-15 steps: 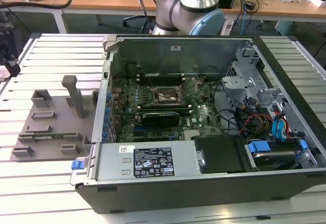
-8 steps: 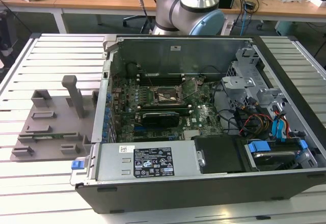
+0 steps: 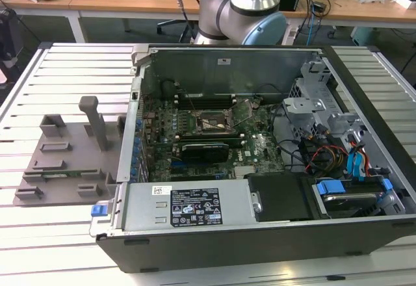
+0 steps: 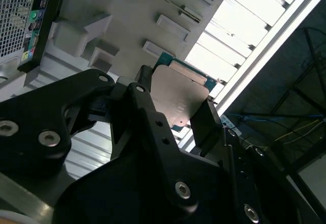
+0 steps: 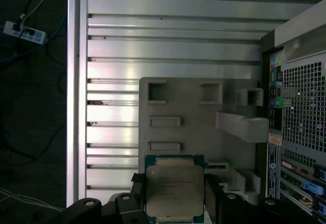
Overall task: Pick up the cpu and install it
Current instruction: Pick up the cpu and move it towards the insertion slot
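The black fingers [image 4: 206,124] are closed on the cpu [image 5: 174,191], one against each of two opposite edges, as both wrist views show. The cpu is a small flat square with a dull silvery-grey metal top, rounded at the corners, and a thin green rim showing round it. It is held in the air, not resting on the tray.

The tray is matt grey plastic, flat, with moulded rectangular pockets and blocks and one tall upright post [image 3: 97,123]. It lies on the bench [image 5: 168,46], whose top is made of long ribbed aluminium slats with a bright sheen.

Just beside the tray, on the exterior view's right, stands the open computer case [image 3: 214,244], a dark-walled metal box. Inside it lie a green circuit board [image 3: 260,153] carrying a black rectangular socket frame [image 3: 209,125], a tangle of coloured cables [image 3: 318,153], and bare steel brackets. The arm [image 3: 242,10], smooth silver with pale blue joints, rises behind the case.
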Action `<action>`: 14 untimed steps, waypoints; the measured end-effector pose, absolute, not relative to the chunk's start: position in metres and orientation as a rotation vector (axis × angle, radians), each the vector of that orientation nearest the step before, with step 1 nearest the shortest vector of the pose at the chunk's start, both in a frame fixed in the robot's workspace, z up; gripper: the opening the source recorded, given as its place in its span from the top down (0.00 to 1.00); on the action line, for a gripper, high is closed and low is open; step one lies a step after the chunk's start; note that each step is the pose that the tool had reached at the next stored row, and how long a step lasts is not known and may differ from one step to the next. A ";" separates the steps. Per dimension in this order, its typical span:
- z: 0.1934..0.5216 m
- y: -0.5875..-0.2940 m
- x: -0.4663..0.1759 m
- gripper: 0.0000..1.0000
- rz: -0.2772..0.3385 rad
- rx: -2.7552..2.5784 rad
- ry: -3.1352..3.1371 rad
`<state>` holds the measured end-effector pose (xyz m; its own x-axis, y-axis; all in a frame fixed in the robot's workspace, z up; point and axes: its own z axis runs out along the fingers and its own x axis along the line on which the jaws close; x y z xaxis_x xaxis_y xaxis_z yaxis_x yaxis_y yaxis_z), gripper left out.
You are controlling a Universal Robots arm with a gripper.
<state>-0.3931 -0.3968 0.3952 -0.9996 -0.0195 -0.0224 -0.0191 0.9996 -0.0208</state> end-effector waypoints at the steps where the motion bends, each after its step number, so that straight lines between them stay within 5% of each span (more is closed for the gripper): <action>1: 0.395 -0.397 -0.393 0.45 -0.032 -0.030 3.119; 14: 0.395 -0.397 -0.370 0.45 -0.032 -0.030 3.119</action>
<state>-0.3697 -0.3968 0.3953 -0.9996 -0.0195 -0.0223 -0.0191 0.9996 -0.0209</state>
